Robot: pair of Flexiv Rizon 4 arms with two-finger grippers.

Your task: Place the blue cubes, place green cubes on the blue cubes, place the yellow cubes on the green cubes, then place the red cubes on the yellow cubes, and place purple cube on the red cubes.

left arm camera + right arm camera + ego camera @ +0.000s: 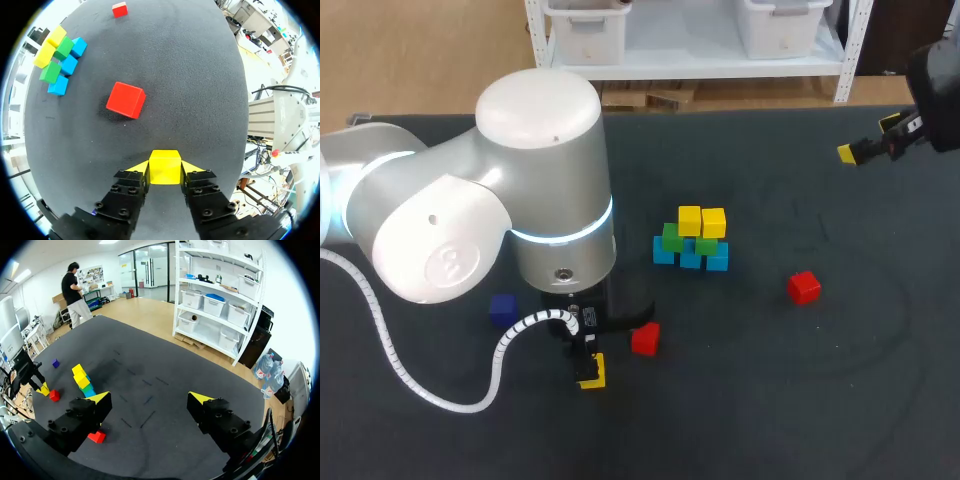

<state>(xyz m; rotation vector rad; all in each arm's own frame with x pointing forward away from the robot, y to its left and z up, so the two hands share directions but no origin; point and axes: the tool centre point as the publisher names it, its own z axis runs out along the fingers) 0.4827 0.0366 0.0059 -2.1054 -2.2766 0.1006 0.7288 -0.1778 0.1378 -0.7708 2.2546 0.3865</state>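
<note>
L claw clamped on yellow cube, red cube just ahead; R claw fingers apart, holding nothing.

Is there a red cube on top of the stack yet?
No, yellow cubes top the stack, while one red cube and the other red cube sit apart on the table.

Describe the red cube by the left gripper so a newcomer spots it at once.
Start at the stack of blue, green and yellow cubes mid-table, then look toward the left gripper under the big white arm. The red cube lies on the dark mat just beside that gripper; the other red cube sits alone on the stack's opposite side, far from either gripper.
</note>
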